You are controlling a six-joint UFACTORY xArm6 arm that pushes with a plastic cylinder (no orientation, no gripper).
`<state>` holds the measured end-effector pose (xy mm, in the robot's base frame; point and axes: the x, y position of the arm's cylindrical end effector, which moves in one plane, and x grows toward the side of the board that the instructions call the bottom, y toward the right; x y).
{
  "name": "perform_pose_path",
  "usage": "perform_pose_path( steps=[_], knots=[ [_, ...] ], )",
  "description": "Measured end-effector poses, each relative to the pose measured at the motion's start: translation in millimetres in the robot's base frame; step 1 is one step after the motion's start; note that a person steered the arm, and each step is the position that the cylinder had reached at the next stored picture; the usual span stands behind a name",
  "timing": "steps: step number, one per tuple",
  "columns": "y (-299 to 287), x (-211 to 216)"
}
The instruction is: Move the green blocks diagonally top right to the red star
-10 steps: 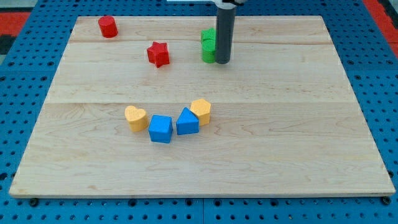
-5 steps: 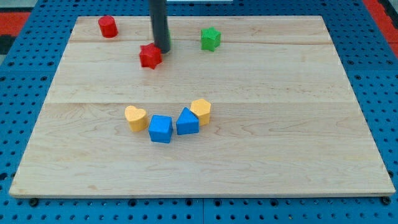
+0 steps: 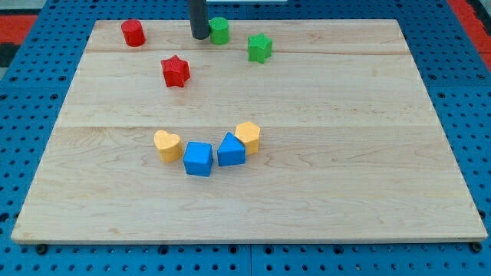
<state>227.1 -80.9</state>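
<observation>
Risk assessment: the round green block (image 3: 219, 30) is sitting close to the far edge of the pale wooden board (image 3: 345, 192), so any further push toward that edge is liable to send it off the worktop. The green star-shaped block (image 3: 260, 47) is lying apart from it, a little to the right; a single stroke is unlikely to gather both. The red star-shaped block (image 3: 176, 71) is lying nearer the left, below both greens, and a careless sweep is likely to knock it and shift the reference point.

Position: my tip (image 3: 199, 35), a bare rod holding nothing, is standing just beside the round green block on its left side, apparently touching or nearly so. The green star is lying well to the tip's right. Both green blocks are resting up and right of the red star.
</observation>
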Motion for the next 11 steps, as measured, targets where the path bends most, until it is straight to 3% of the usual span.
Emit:
perform_pose_path(
  steps=[3,5,8,11],
  knots=[
    [17,-35],
    [50,-32],
    [50,-27],
    [57,38]
  ],
)
